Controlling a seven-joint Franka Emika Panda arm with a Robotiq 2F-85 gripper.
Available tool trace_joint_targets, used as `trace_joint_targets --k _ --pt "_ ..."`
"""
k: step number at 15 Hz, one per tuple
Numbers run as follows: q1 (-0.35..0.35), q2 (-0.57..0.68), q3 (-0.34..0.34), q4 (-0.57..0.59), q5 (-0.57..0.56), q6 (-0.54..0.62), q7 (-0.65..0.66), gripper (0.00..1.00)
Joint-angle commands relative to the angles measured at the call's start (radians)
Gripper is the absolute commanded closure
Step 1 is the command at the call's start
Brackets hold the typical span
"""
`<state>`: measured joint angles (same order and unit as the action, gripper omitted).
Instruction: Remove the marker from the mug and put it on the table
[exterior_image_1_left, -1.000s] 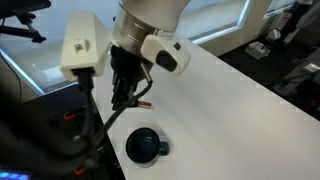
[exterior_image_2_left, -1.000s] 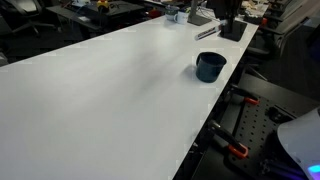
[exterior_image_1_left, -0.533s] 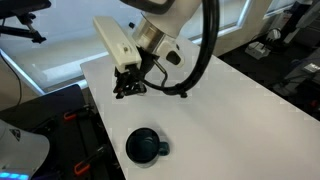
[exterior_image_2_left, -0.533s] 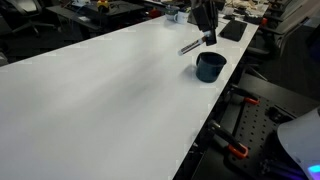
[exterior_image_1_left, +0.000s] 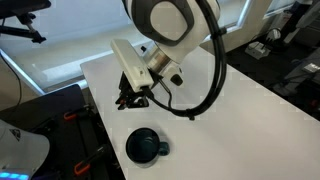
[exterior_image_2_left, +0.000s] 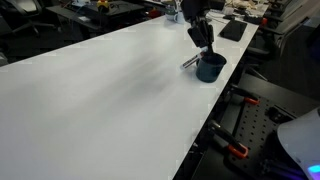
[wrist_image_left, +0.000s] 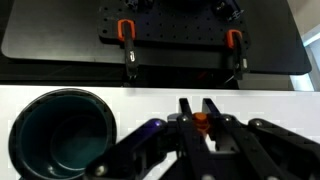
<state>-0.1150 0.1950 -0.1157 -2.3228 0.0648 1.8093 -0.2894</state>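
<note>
My gripper (wrist_image_left: 196, 110) is shut on the marker (wrist_image_left: 200, 123), whose orange-red end shows between the fingers in the wrist view. In an exterior view the marker (exterior_image_2_left: 189, 62) hangs tilted from the gripper (exterior_image_2_left: 203, 42), just beside the rim of the dark mug (exterior_image_2_left: 210, 67). The mug stands upright on the white table (exterior_image_2_left: 100, 90) and looks empty in the wrist view (wrist_image_left: 60, 135). In an exterior view the gripper (exterior_image_1_left: 130, 98) is well above the table (exterior_image_1_left: 250, 110), just beyond the mug (exterior_image_1_left: 143, 146). The marker does not touch the table.
The mug stands close to the table's edge. Past that edge is a dark perforated board with orange clamps (wrist_image_left: 126, 30). Desks and office clutter stand beyond the far end of the table (exterior_image_2_left: 170, 12).
The gripper has carried the marker down and closer to the mug, to just beside the mug's rim. The mug has not moved.
</note>
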Motion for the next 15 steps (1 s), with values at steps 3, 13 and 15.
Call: trace_joint_targets --k 3,13,15 --pt "-0.044 0.071 0.0 0.042 0.007 -0.04 -0.005 0.95" --pt "-0.062 0.205 0.01 0.072 0.01 -0.021 0.01 0.95" --pt "-0.07 0.213 0.012 0.078 0.013 -0.043 -0.005 0.56"
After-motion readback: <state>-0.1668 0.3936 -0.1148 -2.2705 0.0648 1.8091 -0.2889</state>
